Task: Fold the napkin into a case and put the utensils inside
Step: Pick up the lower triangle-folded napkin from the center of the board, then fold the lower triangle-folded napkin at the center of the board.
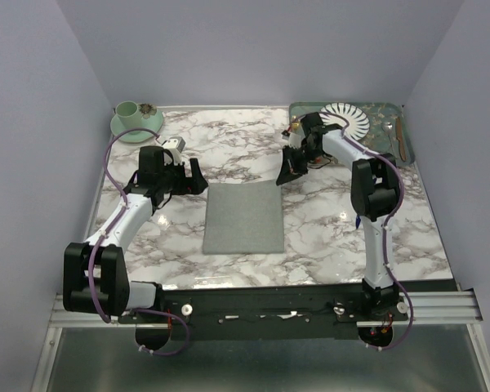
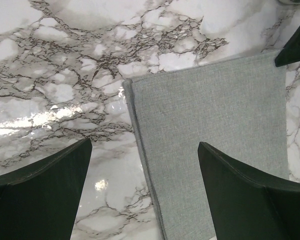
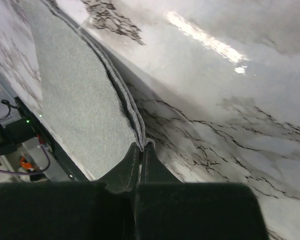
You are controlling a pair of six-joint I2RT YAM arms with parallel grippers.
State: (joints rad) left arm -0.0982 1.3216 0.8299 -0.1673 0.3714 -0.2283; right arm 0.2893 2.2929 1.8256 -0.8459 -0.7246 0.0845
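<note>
The grey napkin [image 1: 243, 216] lies folded in layers on the marble table, mid-front. My right gripper [image 1: 282, 176] is at its far right corner, shut on the napkin [image 3: 85, 100]; the cloth's layered edge is pinched between the fingertips [image 3: 141, 146]. My left gripper [image 1: 198, 181] hovers open over the napkin's far left corner, its fingers [image 2: 45, 195] straddling the napkin [image 2: 215, 115] edge without touching. Utensils [image 1: 398, 137] lie on the green tray [image 1: 385, 106] at the back right, small and hard to tell apart.
A white striped plate [image 1: 347, 119] sits on the tray. A green cup on a saucer [image 1: 135, 117] stands at the back left. A small white camera sits on the left gripper. Walls close off three sides.
</note>
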